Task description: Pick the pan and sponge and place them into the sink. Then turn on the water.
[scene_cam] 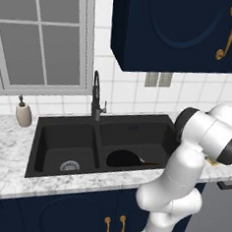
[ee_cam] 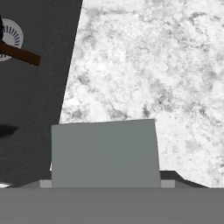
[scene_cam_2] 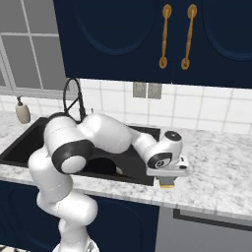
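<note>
Left base view: we see pan (scene_cam: 123, 158) lying in right basin of sink (scene_cam: 62, 133), centre frame, brown handle pointing right. Faucet (scene_cam: 96, 97) stands behind sink divider; soap dispenser (scene_cam: 23, 113) at left on counter (scene_cam: 6, 153). Right base view: gripper (scene_cam_2: 167, 184) hangs low over sponge (scene_cam_2: 167, 185), lower centre, on counter just right of sink. Hand view: sponge's grey-green top fills lower centre. We cannot tell from frames whether jaws are spread or pinching sponge.
</note>
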